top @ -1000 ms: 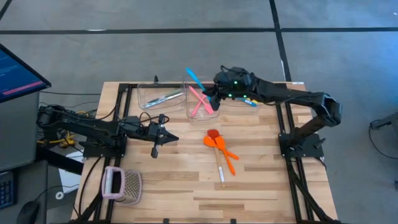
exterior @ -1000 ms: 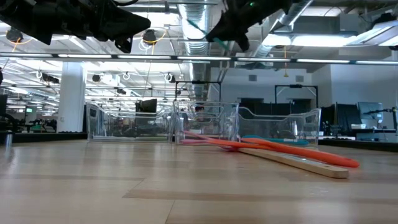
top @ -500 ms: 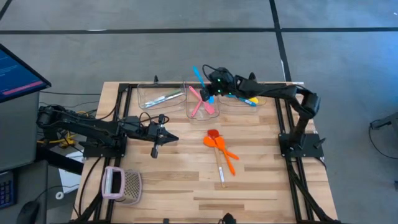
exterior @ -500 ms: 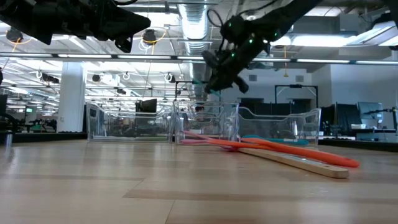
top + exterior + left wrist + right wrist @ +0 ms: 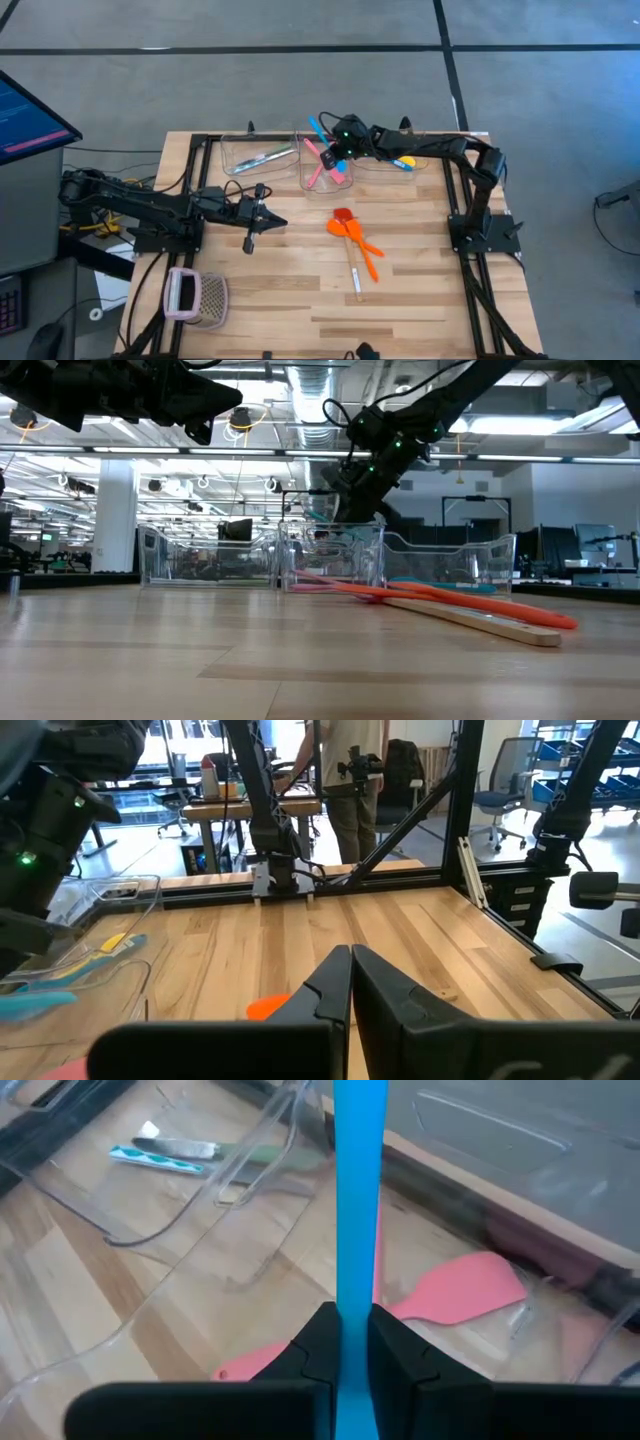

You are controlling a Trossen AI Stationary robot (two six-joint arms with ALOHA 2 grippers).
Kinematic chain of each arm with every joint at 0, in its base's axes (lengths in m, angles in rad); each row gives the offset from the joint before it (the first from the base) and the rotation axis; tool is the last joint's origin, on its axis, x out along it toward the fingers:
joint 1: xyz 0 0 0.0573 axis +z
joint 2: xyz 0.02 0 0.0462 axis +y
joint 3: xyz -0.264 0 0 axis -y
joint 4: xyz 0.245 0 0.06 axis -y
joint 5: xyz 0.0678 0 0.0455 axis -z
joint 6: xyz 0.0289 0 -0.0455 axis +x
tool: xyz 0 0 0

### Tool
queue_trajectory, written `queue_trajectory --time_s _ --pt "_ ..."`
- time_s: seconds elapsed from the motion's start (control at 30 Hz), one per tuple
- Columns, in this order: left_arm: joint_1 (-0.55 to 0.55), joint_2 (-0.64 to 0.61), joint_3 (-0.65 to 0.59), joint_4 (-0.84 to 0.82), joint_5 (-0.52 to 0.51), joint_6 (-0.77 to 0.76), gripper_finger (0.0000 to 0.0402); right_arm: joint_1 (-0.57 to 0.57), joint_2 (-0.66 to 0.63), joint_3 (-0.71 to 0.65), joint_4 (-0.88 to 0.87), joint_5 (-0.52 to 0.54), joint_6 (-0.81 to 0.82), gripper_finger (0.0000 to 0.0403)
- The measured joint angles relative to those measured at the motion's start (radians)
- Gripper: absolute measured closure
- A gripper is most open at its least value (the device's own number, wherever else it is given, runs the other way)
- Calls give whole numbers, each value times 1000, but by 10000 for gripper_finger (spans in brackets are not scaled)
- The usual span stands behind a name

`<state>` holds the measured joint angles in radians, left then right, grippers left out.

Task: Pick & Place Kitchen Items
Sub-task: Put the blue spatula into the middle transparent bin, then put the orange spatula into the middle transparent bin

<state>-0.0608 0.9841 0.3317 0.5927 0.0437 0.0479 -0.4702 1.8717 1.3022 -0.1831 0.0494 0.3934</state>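
My right gripper [image 5: 334, 150] is shut on a blue spoon [image 5: 358, 1200] above the middle clear bin [image 5: 322, 182]. Two pink spoons [image 5: 458, 1288] lie in that bin. In the low view the right gripper [image 5: 362, 495] hangs just over the bin's rim [image 5: 330, 530]. Two orange spoons [image 5: 358, 238] and a red-headed spatula [image 5: 346, 222] lie on the table's middle. Cutlery [image 5: 262, 157] rests in the left bin. My left gripper [image 5: 280, 222] is shut and holds nothing, level over the table's left half. My right gripper pinches the blue spoon's flat handle [image 5: 352, 1315] between its two fingers. The fingers slant down from the table's right side and lie across the spoon. The spoon sticks out on both sides of the fingertips and is lifted clear, above the pink spoons in the middle bin.
Three clear bins stand in a row at the far edge; the right bin [image 5: 400, 165] holds a yellow and a blue item. A pink-and-white mesh basket [image 5: 198, 298] stands at the near left. Black frame rails [image 5: 455, 195] run along both table sides.
My right gripper has come down toward the middle bin and a little toward the table's left, tipping its fingers lower and rolling somewhat. It has stayed shut on the blue spoon, which has gone down with it.
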Motion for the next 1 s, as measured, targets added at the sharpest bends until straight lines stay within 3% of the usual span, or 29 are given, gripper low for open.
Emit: queue_trajectory --time_s 0.53,0.73,1.0 --pt "0 0 -1 -1 1 0 400 25 0 0 -3 2 -11 300" --pt "0 0 -1 -1 1 0 400 17 -35 0 -4 -7 -11 297" --pt "0 0 -1 -2 1 0 400 27 -196 0 -120 -157 -11 310"
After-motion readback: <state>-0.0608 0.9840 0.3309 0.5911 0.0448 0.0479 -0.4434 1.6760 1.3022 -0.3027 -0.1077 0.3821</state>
